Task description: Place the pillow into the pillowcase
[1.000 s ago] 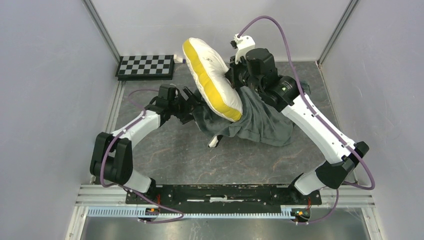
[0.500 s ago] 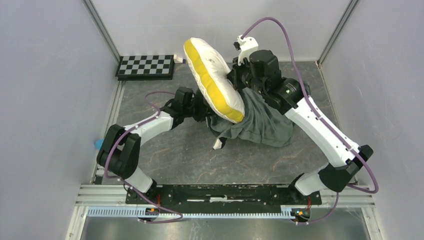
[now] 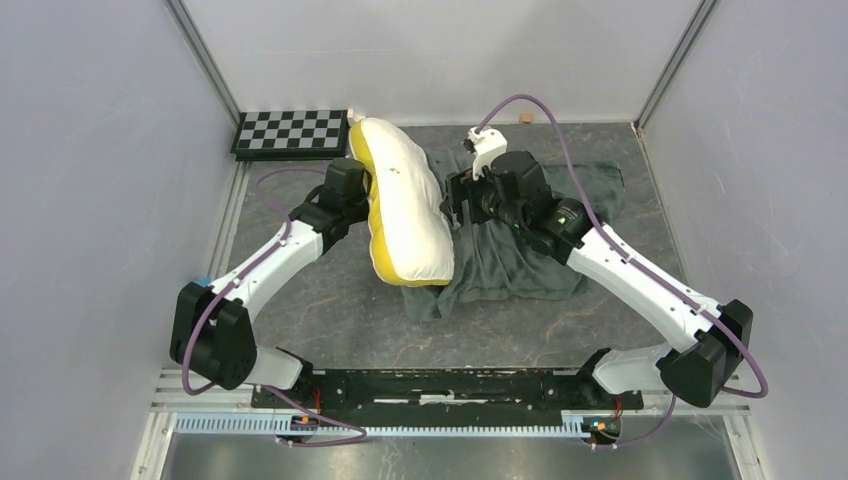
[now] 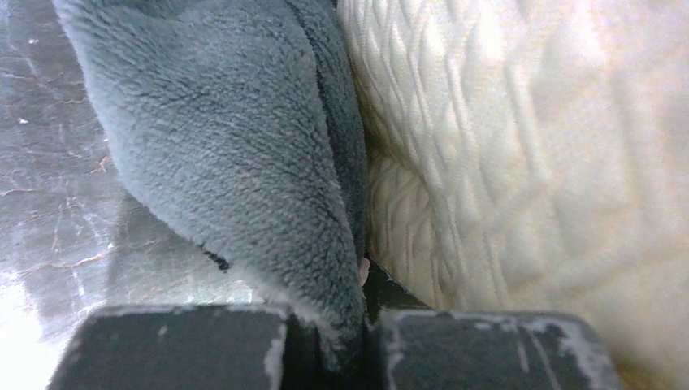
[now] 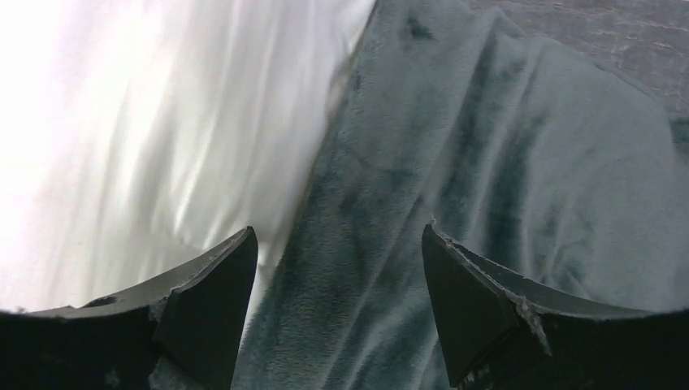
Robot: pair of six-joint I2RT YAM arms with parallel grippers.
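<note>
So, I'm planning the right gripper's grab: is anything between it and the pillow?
Nothing visible does. The open right gripper hangs over the grey pillowcase, and the pillow lies bare right beside it.

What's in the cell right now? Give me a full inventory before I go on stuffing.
Plump cream-white quilted pillow with a yellow edge band: one, cream and yellow, standing on its edge mid-table, at the left side of the pillowcase.
Soft plush pillowcase: one, only a dark grey-green face showing, rumpled on the table right of the pillow.
Flat black-and-white checkerboard: one, back left corner.
Grey marbled table: one, under everything.
Left gripper: one, black, shut on a fold of the pillowcase beside the pillow.
Right gripper: one, black, open, over the pillowcase next to the pillow.
</note>
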